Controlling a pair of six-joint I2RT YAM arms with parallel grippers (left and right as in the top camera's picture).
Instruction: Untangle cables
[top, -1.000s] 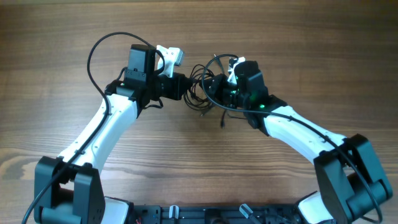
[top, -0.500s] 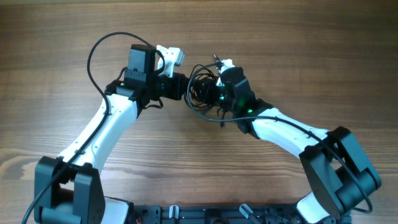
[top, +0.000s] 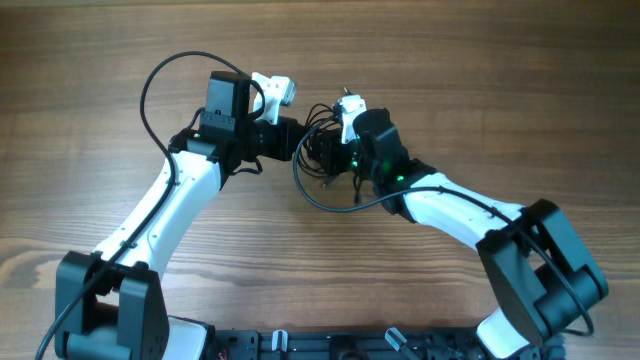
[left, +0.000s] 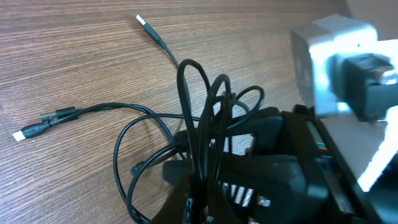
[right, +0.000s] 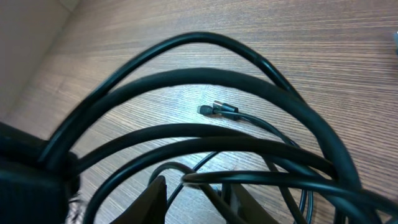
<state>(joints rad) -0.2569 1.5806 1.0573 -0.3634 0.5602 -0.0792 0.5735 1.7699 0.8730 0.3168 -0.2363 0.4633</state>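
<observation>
Cables (top: 322, 160): one tangled bunch of thin black cords, lying on the table (top: 500, 60) and partly lifted between the two grippers.
Left gripper (top: 298, 140): pressed together on several upright loops at the cables' left side.
Right gripper (right: 199, 200): jaws a little apart at the cables' right side; a thin cord is seen between them, not visibly pinched.
Free ends: a whitish-tipped plug (left: 144, 22) and a paired plug end (left: 37, 127) are laid out beyond the cables, flat on the wood.
Risk, tightening: if the arms are drawn apart with loops crossed, the knot is judged likely to be cinched.
Risk, snag: a loop is draped over the right fingers and may be dragged along unintended.
Risk, contact: both grippers are just beside each other across the cables, so a bump is possible.
Open room: bare wood is shown on the far, left and right sides of the cables; no table edge is in view there.
</observation>
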